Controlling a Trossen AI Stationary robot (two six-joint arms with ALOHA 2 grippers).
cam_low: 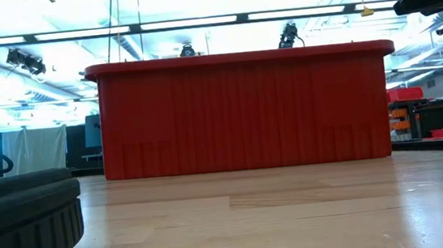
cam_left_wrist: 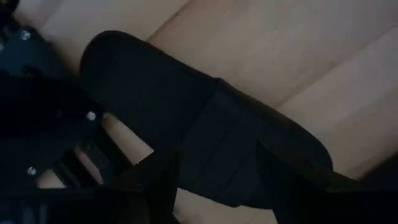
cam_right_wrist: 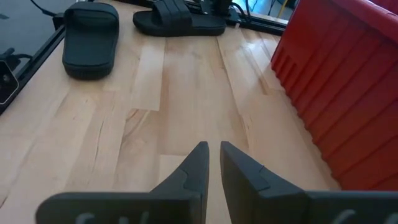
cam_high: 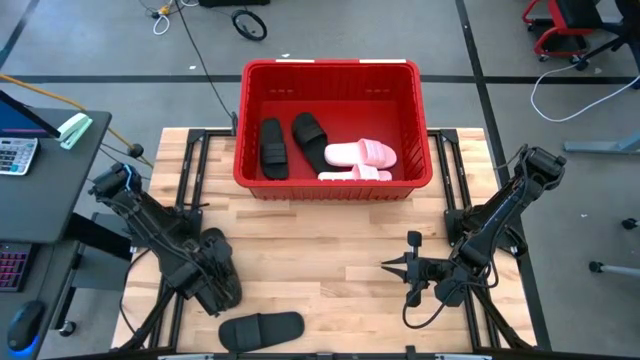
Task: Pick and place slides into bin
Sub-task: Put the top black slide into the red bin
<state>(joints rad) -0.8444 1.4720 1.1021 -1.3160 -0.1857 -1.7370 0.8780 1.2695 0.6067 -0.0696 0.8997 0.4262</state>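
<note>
The left pincer (cam_high: pixel 215 285), about half open, hovers over a black slide (cam_high: pixel 260 328) on the desk (cam_high: pixel 330 250) near edge; judged light and flexible, grip its broad strap; right pincer (cam_high: pixel 395 266) nearly closed, empty.

The red bin (cam_high: pixel 332 75) stands at the middle of the table's far edge, a ribbed rectangular basket with a thick rim. Inside lie two black slides (cam_high: pixel 273 148) (cam_high: pixel 310 139) toward its left half and a pair of pink slides (cam_high: pixel 361 153) (cam_high: pixel 355 175) at its near right. Another black slide (cam_high: pixel 261 329) lies flat at the table's near edge, left of centre. A further black slide (cam_right_wrist: pixel 166 20) lies just beyond it.
</note>
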